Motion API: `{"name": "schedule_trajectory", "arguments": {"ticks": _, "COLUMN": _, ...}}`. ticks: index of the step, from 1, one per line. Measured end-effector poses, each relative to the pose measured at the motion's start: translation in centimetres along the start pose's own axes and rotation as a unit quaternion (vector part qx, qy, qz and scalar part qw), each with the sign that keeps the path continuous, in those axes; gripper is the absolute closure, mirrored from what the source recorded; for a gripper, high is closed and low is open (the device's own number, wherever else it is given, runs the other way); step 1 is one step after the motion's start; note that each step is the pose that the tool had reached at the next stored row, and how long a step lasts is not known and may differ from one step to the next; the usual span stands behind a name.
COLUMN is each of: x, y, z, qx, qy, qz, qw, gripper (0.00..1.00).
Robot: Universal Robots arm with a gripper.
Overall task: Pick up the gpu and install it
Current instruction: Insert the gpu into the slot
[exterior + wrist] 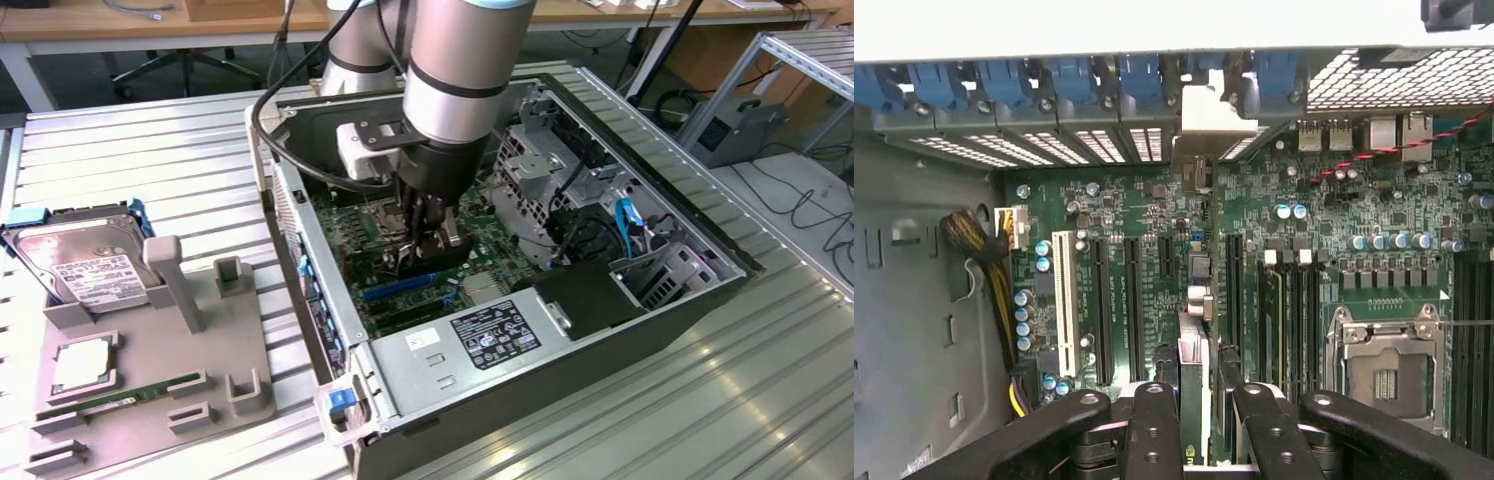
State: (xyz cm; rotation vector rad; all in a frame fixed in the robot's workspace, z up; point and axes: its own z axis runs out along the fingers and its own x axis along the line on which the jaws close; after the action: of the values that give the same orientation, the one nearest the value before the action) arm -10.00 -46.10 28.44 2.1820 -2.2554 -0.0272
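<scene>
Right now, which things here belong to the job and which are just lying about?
In the job: gpu, held in the gripper; motherboard slots; open computer case.
Lying about: hard drive, RAM stick, square silver chip, grey holder.

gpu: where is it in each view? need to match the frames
Exterior view: the gpu is in the middle of the open case, low under the gripper, largely hidden by it.
Wrist view: the gpu is seen edge-on, gripped in the gripper, pointing toward the blue-clipped rear slots.
Shared landmark: the green motherboard beneath the card.
</scene>
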Motion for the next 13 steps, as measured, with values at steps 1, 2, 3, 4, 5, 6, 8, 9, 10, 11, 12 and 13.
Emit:
{"name": "schedule_trajectory", "arguments": {"ticks": 1, "x": 0.01, "y": 0.08, "z": 0.06, "qx": 0.0000, "qy": 0.0000, "qz": 0.000, "qw": 1.0000, "gripper": 0.74}}
{"name": "schedule_trajectory", "arguments": {"ticks": 2, "x": 0.02, "y": 0.15, "z": 0.12, "qx": 0.0000, "qy": 0.0001, "qz": 0.000, "qw": 1.0000, "gripper": 0.74}}
{"name": "schedule_trajectory", "arguments": {"ticks": 3, "x": 0.03, "y": 0.22, "z": 0.17, "qx": 0.0000, "qy": 0.0001, "qz": 0.000, "qw": 1.0000, "gripper": 0.74}}
{"name": "schedule_trajectory", "arguments": {"ticks": 4, "x": 0.05, "y": 0.28, "z": 0.22, "qx": 0.0000, "qy": 0.0001, "qz": 0.000, "qw": 1.0000, "gripper": 0.74}}
{"name": "schedule_trajectory", "arguments": {"ticks": 5, "x": 0.05, "y": 0.30, "z": 0.26, "qx": 0.0000, "qy": 0.0001, "qz": 0.000, "qw": 1.0000, "gripper": 0.74}}
{"name": "schedule_trajectory", "arguments": {"ticks": 6, "x": 0.06, "y": 0.31, "z": 0.31, "qx": 0.0000, "qy": 0.0000, "qz": 0.000, "qw": 1.0000, "gripper": 0.74}}
{"name": "schedule_trajectory", "arguments": {"ticks": 8, "x": 0.06, "y": 0.33, "z": 0.41, "qx": 0.0000, "qy": 0.0000, "qz": 0.000, "qw": 1.0000, "gripper": 0.74}}
{"name": "schedule_trajectory", "arguments": {"ticks": 9, "x": 0.06, "y": 0.34, "z": 0.47, "qx": 0.0000, "qy": 0.0000, "qz": 0.000, "qw": 1.0000, "gripper": 0.74}}
{"name": "schedule_trajectory", "arguments": {"ticks": 10, "x": 0.06, "y": 0.35, "z": 0.53, "qx": 0.0000, "qy": 0.0001, "qz": 0.000, "qw": 1.0000, "gripper": 0.74}}
{"name": "schedule_trajectory", "arguments": {"ticks": 11, "x": 0.06, "y": 0.36, "z": 0.58, "qx": 0.0000, "qy": 0.0000, "qz": 0.000, "qw": 1.0000, "gripper": 0.74}}
{"name": "schedule_trajectory", "arguments": {"ticks": 12, "x": 0.07, "y": 0.38, "z": 0.65, "qx": 0.0000, "qy": 0.0001, "qz": 0.000, "qw": 1.0000, "gripper": 0.74}}
{"name": "schedule_trajectory", "arguments": {"ticks": 13, "x": 0.07, "y": 0.38, "z": 0.73, "qx": 0.0000, "qy": 0.0000, "qz": 0.000, "qw": 1.0000, "gripper": 0.74}}
